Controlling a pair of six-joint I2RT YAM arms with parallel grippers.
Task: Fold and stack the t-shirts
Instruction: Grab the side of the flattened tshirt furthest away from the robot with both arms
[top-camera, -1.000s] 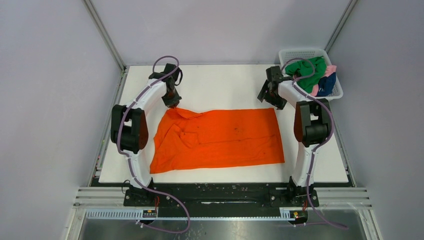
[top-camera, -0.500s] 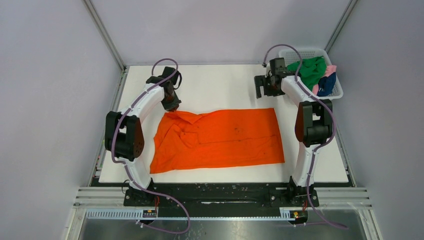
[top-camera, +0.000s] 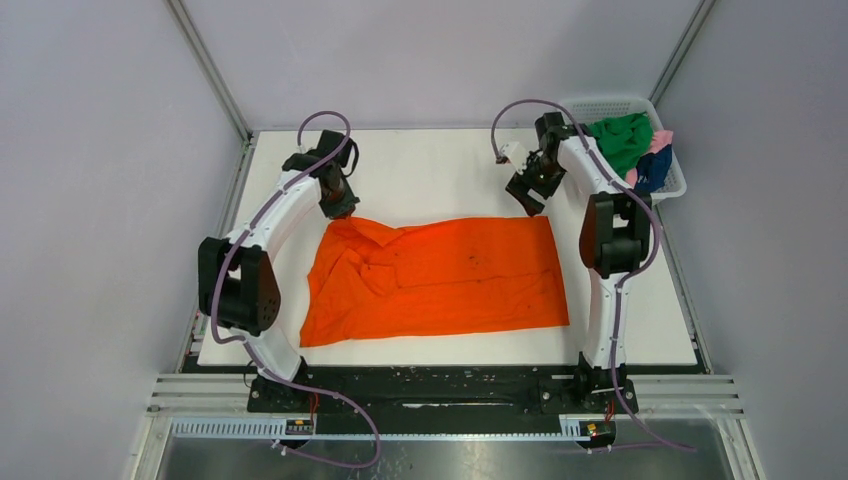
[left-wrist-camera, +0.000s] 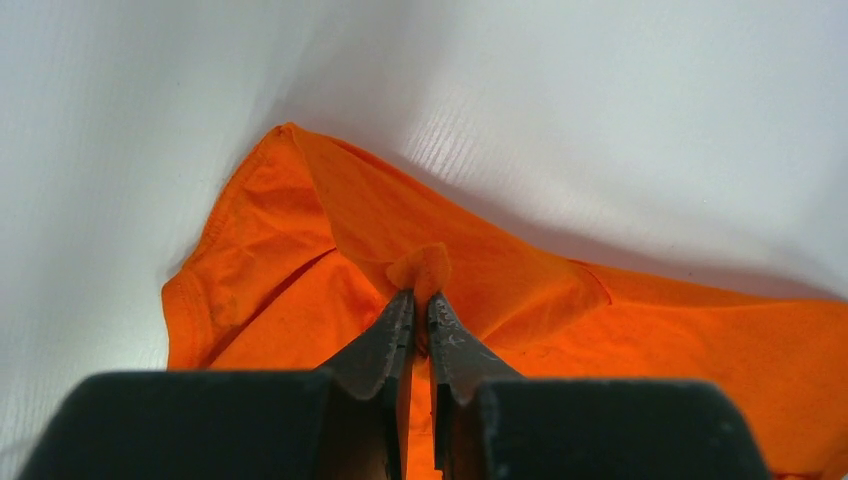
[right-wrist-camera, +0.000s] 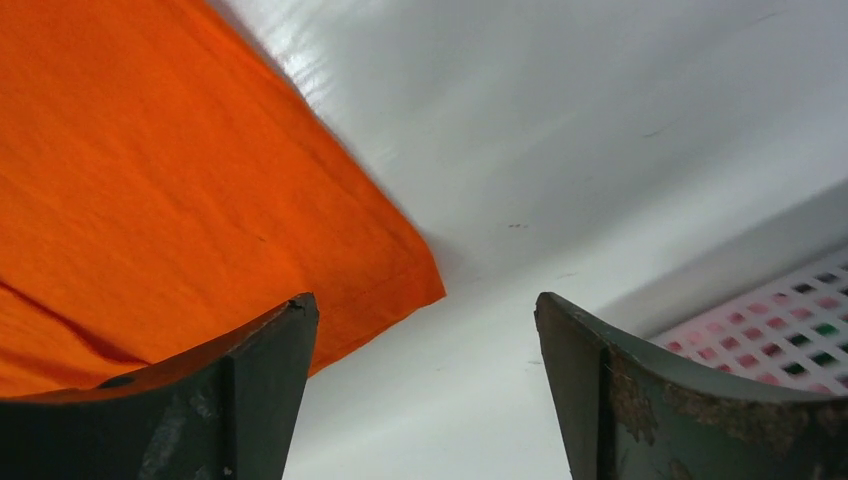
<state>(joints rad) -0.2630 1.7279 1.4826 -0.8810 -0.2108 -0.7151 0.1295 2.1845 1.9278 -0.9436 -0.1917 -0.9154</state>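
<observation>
- White bench (top-camera: 430, 165) is covered centrally by the orange shirt (top-camera: 450, 275), unfolded.
- Its far-left corner is pinched by the left gripper (left-wrist-camera: 420, 300); the right gripper (right-wrist-camera: 425, 305) is released.
- Other shirts (top-camera: 625, 140) are heaped in the basket (top-camera: 600, 105), far-right corner.

No writing, label, brand or number can be read in any view. Any marks on the small black boxes (top-camera: 298, 427) along the front rail (top-camera: 440, 398) are too tiny to tell.

L gripper (left-wrist-camera: 420, 297) tight, R gripper (right-wrist-camera: 425, 300) wide apart.
</observation>
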